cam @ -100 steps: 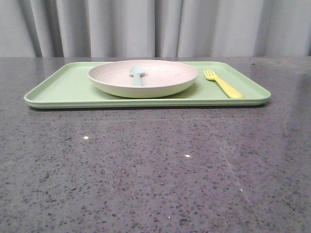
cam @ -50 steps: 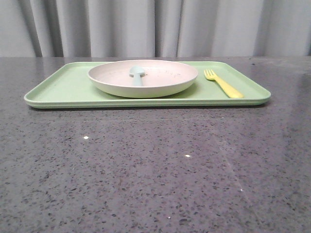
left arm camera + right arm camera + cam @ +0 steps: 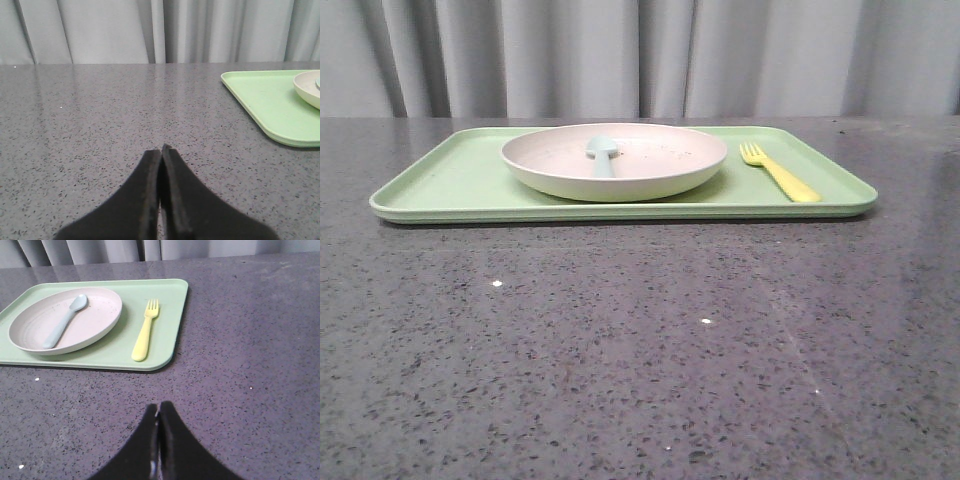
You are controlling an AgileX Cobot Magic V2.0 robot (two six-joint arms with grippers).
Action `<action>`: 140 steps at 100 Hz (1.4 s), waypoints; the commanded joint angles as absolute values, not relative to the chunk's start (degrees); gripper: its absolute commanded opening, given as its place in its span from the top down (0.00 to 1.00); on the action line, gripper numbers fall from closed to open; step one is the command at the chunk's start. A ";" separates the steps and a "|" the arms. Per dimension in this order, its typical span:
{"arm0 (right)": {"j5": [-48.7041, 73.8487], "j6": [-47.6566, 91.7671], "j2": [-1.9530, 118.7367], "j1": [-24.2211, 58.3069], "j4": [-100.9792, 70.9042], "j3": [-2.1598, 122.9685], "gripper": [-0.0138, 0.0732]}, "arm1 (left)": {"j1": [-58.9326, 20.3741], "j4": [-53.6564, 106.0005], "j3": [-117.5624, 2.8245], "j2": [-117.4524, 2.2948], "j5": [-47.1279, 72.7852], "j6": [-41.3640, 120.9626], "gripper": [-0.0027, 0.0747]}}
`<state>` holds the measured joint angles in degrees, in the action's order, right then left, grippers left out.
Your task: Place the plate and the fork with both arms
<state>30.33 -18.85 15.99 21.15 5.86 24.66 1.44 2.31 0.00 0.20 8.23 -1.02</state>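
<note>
Just a dark grey speckled stone tabletop (image 3: 620,350), kinda glossy with soft reflections. Pale grey pleated curtain (image 3: 570,55) hanging right behind, covering the whole back. Even, flat lighting.

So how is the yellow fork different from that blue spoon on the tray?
The fork is bright yellow with short tines; the spoon is pale blue with a rounded bowl. The fork lies straight on the green tray beside the plate, while the spoon rests angled inside the plate. Both are small, lie flat, and neither gripper touches them.

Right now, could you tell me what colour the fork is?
Bright yellow; the fork shows best in the right wrist view.
</note>
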 commanded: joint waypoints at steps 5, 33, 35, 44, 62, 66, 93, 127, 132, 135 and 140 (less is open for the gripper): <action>25.66 -18.57 16.57 21.01 6.70 26.15 0.92 | 1.57 2.95 0.77 1.99 4.10 -1.14 0.99; 25.67 -18.57 16.57 20.89 8.47 26.15 0.92 | 1.57 2.95 0.77 1.99 4.10 -1.14 0.99; 25.67 -18.57 16.57 20.82 8.66 26.15 0.92 | 1.57 2.95 0.77 1.99 4.10 -1.14 0.99; 25.34 -18.57 16.57 20.38 9.43 25.86 0.92 | 1.57 2.95 0.77 1.99 4.10 -1.14 0.99; 16.96 -18.57 16.50 15.73 10.17 21.83 0.92 | 1.57 2.95 0.77 1.99 4.10 -1.14 0.99; 13.59 -18.57 16.42 14.29 10.17 20.14 0.92 | 1.57 2.95 0.77 1.99 4.10 -1.14 0.99; 0.44 -15.73 11.50 10.47 9.12 9.84 0.92 | 1.57 2.95 0.77 1.99 4.10 -1.14 0.99; -0.49 -10.04 4.27 6.52 2.50 2.15 0.92 | 1.57 2.95 0.77 1.99 4.10 -1.14 0.99; -0.49 -10.12 2.78 5.87 2.36 1.24 0.92 | 1.57 2.95 0.77 1.99 4.10 -1.14 0.99; -0.49 -10.12 1.76 5.50 2.30 0.55 0.92 | 1.57 2.95 0.77 1.99 4.10 -1.14 0.99; -0.72 -10.12 0.35 5.14 2.10 -0.57 0.92 | 1.57 2.95 0.77 1.99 4.10 -1.14 0.99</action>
<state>4.79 -10.87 1.98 6.14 2.53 -0.50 1.44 2.35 0.00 0.20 8.31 -1.02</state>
